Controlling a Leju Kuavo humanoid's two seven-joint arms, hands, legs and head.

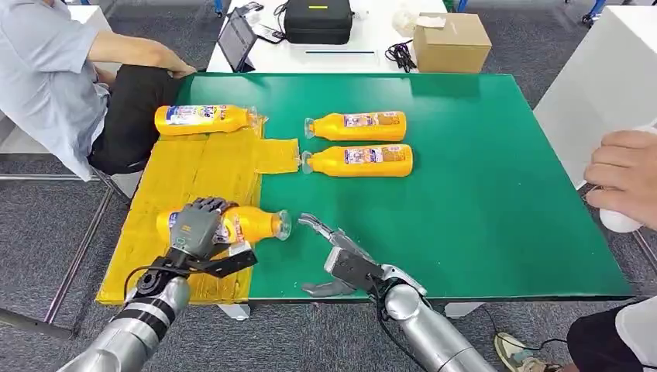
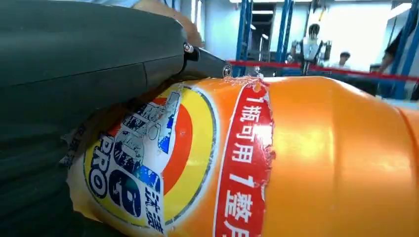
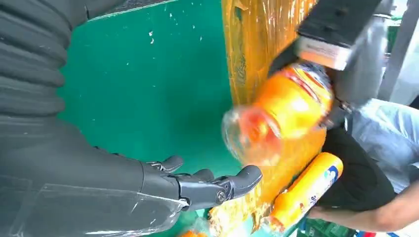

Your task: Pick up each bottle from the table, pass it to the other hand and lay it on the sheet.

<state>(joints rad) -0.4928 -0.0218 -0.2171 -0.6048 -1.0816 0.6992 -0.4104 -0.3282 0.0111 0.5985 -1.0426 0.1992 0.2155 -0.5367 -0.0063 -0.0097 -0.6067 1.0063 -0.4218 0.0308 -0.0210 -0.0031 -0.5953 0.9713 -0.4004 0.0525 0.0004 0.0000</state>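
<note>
My left hand (image 1: pixel 197 226) grips an orange bottle (image 1: pixel 252 225) lying over the near part of the yellow sheet (image 1: pixel 190 174), its clear cap end toward the green mat. The left wrist view shows this bottle (image 2: pixel 306 163) close up under my fingers (image 2: pixel 74 74). My right hand (image 1: pixel 335 246) hovers open just right of the cap, holding nothing; its fingers (image 3: pixel 207 185) are spread near the bottle (image 3: pixel 281 113). Another orange bottle (image 1: pixel 203 118) lies at the sheet's far end. Two more bottles (image 1: pixel 358 125) (image 1: pixel 360 160) lie side by side on the green table (image 1: pixel 480 194).
A person in a grey shirt (image 1: pixel 46 77) sits at the far left, hand at the table corner. Another person's hand (image 1: pixel 624 174) holds something white at the right edge. Behind the table stand a cardboard box (image 1: pixel 451 43), a black case (image 1: pixel 318 21) and a tablet (image 1: pixel 236 40).
</note>
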